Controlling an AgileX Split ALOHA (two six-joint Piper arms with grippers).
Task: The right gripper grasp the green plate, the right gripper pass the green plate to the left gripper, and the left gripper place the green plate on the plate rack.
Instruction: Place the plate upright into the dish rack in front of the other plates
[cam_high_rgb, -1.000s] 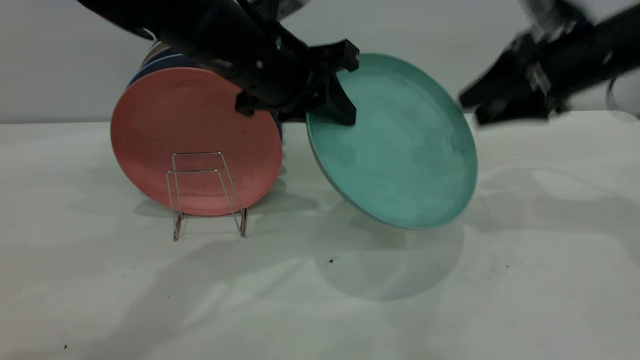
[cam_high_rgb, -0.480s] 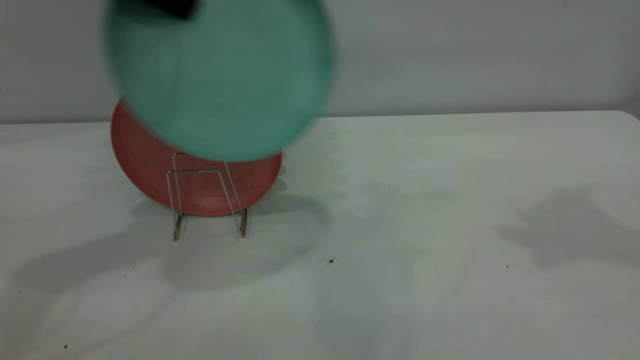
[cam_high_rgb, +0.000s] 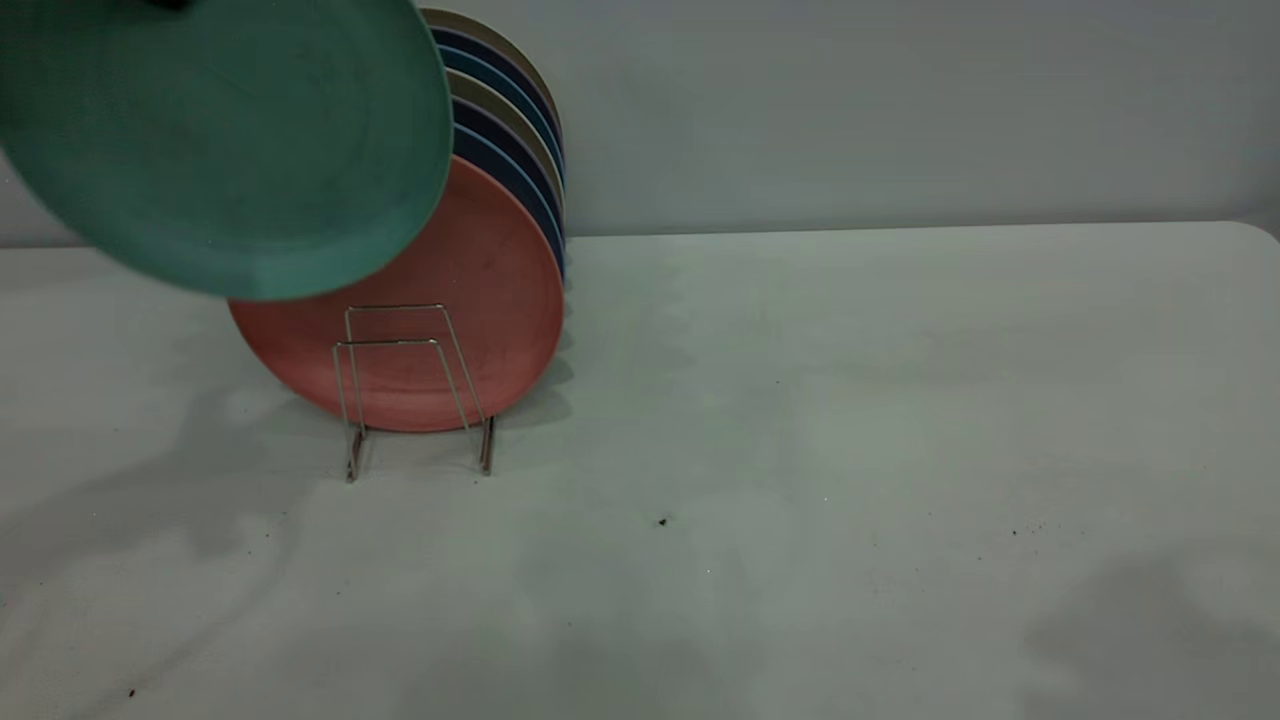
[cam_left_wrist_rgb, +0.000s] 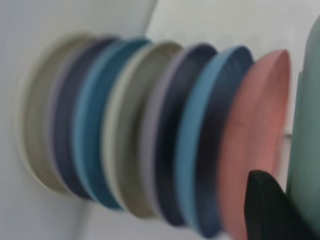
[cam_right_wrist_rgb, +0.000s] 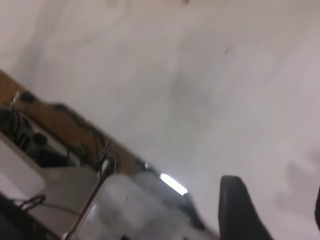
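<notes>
— Exterior view first. Found the round matte teal-green plate hanging in the upper left of the frame, off the pale table and overlapping the top of the round salmon-pink plate.

— Noted the thin silver wire rack below it, at lower left. Saw its front loops bare, with the salmon-pink plate and a row of blue and beige plates standing behind. Saw no right arm there.

— Left wrist view next. Caught the same row edge-on, with the teal-green plate at the far right edge of the frame. Spotted one black wedge finger of the left gripper lying against its face. Judged it clamped on the rim, though could not see the other finger.

— Right wrist view last. Saw the black wedge-fingered right gripper at the bottom right of the frame, spread wide, holding nothing, over bare table.

— Judged grasp and handover done, then. Left only the lowering of the teal-green plate into the front of the wire rack.
</notes>
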